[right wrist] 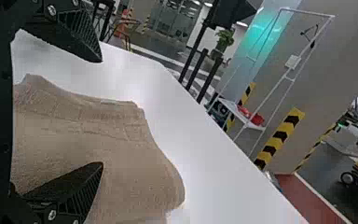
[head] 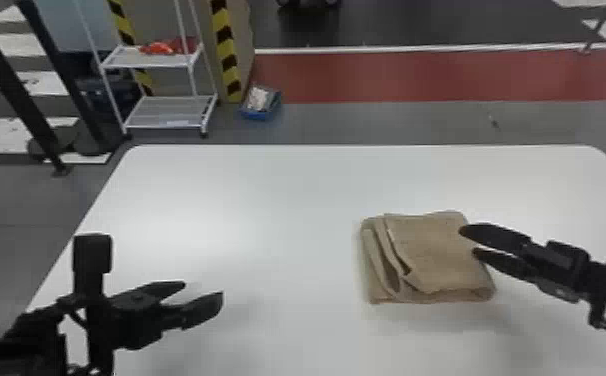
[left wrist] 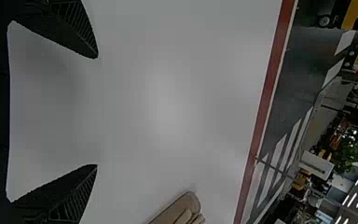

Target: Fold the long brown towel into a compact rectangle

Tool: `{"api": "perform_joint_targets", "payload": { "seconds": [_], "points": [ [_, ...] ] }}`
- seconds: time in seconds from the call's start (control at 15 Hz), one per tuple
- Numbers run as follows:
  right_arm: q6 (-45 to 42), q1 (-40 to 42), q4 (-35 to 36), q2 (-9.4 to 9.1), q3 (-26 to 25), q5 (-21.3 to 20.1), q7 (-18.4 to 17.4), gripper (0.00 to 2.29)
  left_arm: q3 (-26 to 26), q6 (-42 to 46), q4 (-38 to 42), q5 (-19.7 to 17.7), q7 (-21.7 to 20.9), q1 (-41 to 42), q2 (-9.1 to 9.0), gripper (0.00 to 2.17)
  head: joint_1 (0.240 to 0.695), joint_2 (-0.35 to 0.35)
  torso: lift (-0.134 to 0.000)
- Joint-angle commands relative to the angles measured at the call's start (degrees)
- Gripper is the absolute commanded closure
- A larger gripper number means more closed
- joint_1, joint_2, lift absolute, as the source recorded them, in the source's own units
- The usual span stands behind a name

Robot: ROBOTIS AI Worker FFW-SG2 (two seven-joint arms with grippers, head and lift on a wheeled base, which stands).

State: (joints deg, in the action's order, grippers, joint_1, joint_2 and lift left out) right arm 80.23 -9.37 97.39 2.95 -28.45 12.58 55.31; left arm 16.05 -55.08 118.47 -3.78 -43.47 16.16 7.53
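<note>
Brown towel [head: 439,255] lies folded on the white table [head: 267,200], right gripper [head: 467,241] spread open by its edge, left gripper [head: 203,290] parted over the tabletop; beyond stand a metal rack [head: 147,61] and blue bin [head: 261,115]

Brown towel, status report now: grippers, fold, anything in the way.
Left gripper open, over table, away from towel. Right gripper open at towel's right edge. Towel folded, layers uneven at left. Right fingers overlap towel in head view.
</note>
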Motion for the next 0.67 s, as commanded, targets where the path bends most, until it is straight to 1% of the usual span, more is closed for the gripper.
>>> {"api": "perform_joint_targets", "payload": {
  "seconds": [0.0, 0.13, 0.27, 0.33, 0.47, 0.53, 0.6],
  "points": [
    [4.98, 3.13, 3.51, 1.80, -2.66, 1.65, 0.94, 0.12, -0.41, 0.09, 0.01, 0.00, 0.05, -0.17, 0.03, 0.04, 0.695, 0.037, -0.120],
    [9.85, 6.21, 7.11, 2.42, -5.48, 4.82, 2.26, 0.12, -0.58, 0.09, 0.01, 0.09, 0.05, -0.25, 0.03, 0.04, 0.695, 0.012, -0.120],
    [9.85, 8.93, 10.27, 2.68, -7.06, 7.54, 2.78, 0.12, -0.58, 0.09, 0.01, 0.09, 0.14, -0.25, 0.11, 0.04, 0.695, -0.008, -0.120],
    [9.85, 9.90, 11.15, 2.94, -7.24, 8.16, 3.31, 0.12, -0.50, 0.09, -0.08, 0.09, 0.23, -0.25, 0.20, 0.04, 0.695, -0.013, -0.120],
    [9.85, 10.25, 11.77, 3.47, -7.24, 7.72, 3.22, 0.12, -0.58, -0.08, -0.08, 0.09, 0.23, -0.52, 0.11, 0.04, 0.695, -0.020, -0.120],
    [9.85, 9.81, 11.77, 3.47, -6.00, 6.84, 3.14, 0.22, -0.76, 0.09, -0.08, 0.09, 0.23, -0.52, 0.03, 0.04, 0.695, -0.021, -0.120],
    [9.85, 9.63, 11.77, 3.47, -4.77, 6.31, 3.31, 0.50, -0.93, -0.08, -0.08, 0.09, 0.23, -0.52, 0.03, 0.04, 0.695, -0.023, -0.120]
  ]
}}
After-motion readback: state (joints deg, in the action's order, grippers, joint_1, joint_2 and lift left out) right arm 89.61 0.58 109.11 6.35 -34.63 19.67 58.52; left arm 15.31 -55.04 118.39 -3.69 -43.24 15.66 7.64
